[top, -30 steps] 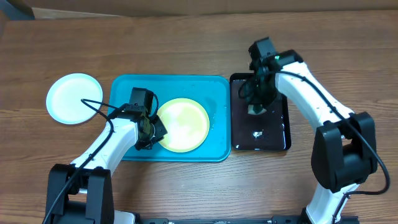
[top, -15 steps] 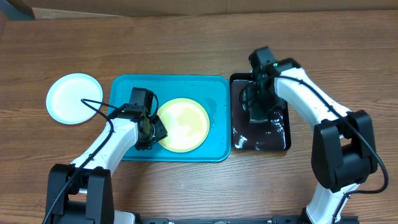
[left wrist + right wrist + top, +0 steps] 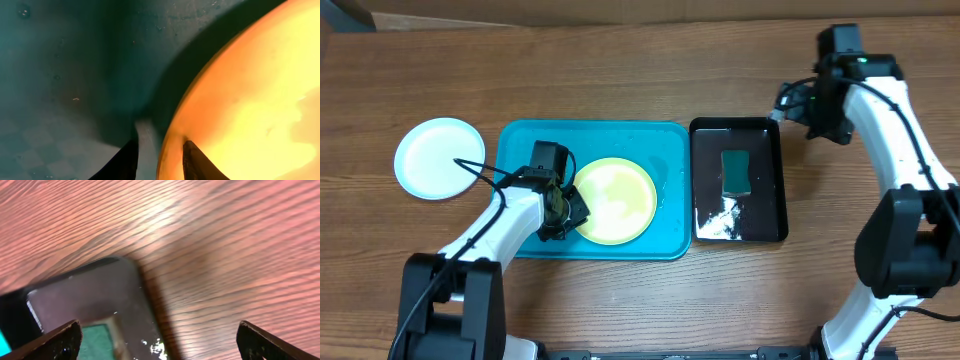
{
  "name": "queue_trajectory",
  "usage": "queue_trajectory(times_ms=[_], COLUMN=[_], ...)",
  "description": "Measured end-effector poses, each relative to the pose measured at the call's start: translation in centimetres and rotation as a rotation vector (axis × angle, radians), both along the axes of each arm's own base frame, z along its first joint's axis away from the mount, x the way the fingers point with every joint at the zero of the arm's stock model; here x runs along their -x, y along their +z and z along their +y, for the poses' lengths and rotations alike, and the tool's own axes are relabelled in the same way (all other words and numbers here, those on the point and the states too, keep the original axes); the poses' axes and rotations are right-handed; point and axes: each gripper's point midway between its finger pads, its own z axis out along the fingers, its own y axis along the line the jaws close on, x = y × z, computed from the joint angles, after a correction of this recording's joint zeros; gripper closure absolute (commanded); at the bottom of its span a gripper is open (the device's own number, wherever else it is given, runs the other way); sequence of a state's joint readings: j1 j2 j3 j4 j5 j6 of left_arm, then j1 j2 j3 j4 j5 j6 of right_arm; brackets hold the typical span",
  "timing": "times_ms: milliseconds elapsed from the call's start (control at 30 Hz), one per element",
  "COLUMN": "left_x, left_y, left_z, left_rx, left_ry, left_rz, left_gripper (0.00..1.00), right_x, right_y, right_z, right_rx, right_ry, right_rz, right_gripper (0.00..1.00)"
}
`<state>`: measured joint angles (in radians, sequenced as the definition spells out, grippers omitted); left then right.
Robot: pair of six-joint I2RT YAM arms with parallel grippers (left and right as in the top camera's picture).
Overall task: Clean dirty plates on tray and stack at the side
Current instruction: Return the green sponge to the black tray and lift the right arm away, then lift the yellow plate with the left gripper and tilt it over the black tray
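A pale yellow plate point(image 3: 615, 200) lies on the teal tray point(image 3: 525, 150). My left gripper point(image 3: 563, 208) is low at its left rim. In the left wrist view the left gripper point(image 3: 159, 146) straddles that rim: one finger stands on the tray point(image 3: 75, 75) with a small gap to the rim, the other rests on the yellow plate point(image 3: 250, 100). A white plate point(image 3: 440, 159) sits on the table left of the tray. My right gripper point(image 3: 802, 108) hangs wide open and empty over the table beyond the basin's far right corner; the right wrist view shows the right gripper point(image 3: 159, 330) the same way.
A black basin point(image 3: 705, 140) stands right of the tray, with a green sponge point(image 3: 735, 172) and foam in it. The sponge point(image 3: 95, 340) and the basin's corner point(image 3: 85, 295) show under my right wrist. Bare wood surrounds everything.
My right gripper opened, left the sponge in the basin and swung up and right, away from it. The left gripper's jaws shifted slightly at the plate's rim; the plate stayed put.
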<state>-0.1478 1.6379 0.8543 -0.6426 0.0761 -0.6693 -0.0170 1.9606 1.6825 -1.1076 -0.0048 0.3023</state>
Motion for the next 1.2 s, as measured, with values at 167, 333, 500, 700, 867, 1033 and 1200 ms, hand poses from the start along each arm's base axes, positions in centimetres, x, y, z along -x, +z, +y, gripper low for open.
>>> queue_trajectory(times_ms=[167,333,500,700,867,1033,1200], left_x=[-0.3,-0.5,-1.9,-6.7,-9.2,-10.4,-10.6], left_y=[0.0,0.7,3.6,10.4,15.2,18.3,20.4], left_z=[-0.2,-0.4,-0.2,0.2,0.0,-1.2,-4.4], left_rx=[0.007,0.016,-0.018,-0.075,-0.097,-0.142,-0.192], left_ry=[-0.003,-0.025,-0.063,-0.107,-0.152,-0.201,-0.287], left_rz=[0.002,0.01,0.007,-0.132,-0.232,-0.311,-0.377], left_gripper=[0.96,0.96,0.96,0.96,0.96,0.96,0.96], right_x=[0.0,0.0,0.0,0.0,0.1,0.1,-0.8], right_y=[0.0,0.0,0.0,0.0,0.0,0.0,0.2], right_z=[-0.7,-0.6,-0.6,-0.6,-0.6,-0.6,-0.7], right_rx=[-0.013,-0.019,-0.019,-0.019,-0.019,-0.02,-0.018], right_ry=[-0.023,-0.025,-0.025,-0.025,-0.026,-0.025,-0.025], right_rz=[0.001,0.001,0.001,0.001,0.002,0.002,-0.035], right_gripper=[0.0,0.0,0.0,0.0,0.0,0.0,0.0])
